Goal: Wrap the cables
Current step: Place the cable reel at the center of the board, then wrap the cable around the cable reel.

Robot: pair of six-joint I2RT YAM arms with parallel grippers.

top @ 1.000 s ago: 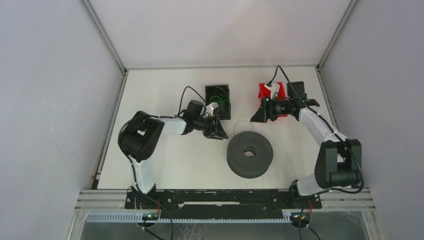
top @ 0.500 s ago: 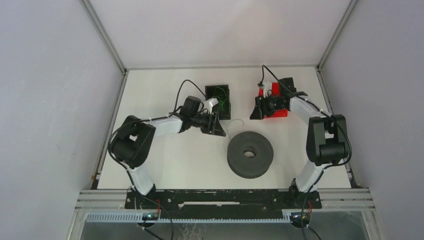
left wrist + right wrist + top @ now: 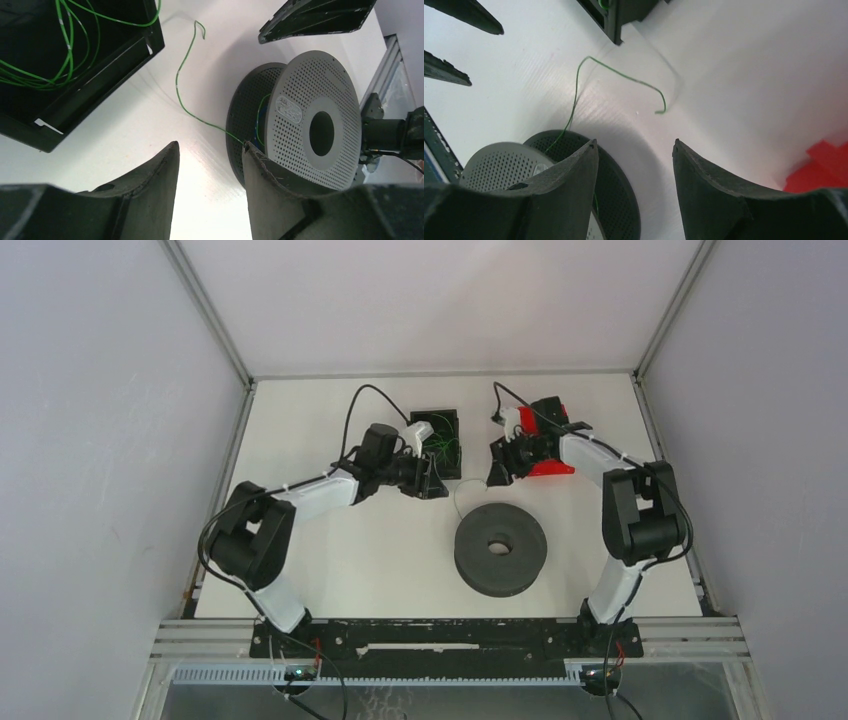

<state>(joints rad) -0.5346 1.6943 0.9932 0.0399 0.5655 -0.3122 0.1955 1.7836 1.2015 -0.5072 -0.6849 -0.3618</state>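
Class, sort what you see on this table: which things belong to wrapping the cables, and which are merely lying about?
Belongs to the job:
loose green cable
grey spool it runs onto
green cables in the black box

Lying about:
red container

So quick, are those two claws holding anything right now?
Left gripper: open, holding nothing.
Right gripper: open, holding nothing.

White table (image 3: 340, 550) bears black box (image 3: 450, 425), round spool (image 3: 520, 562), green cable (image 3: 177, 86), perhaps a red block (image 3: 552, 468).
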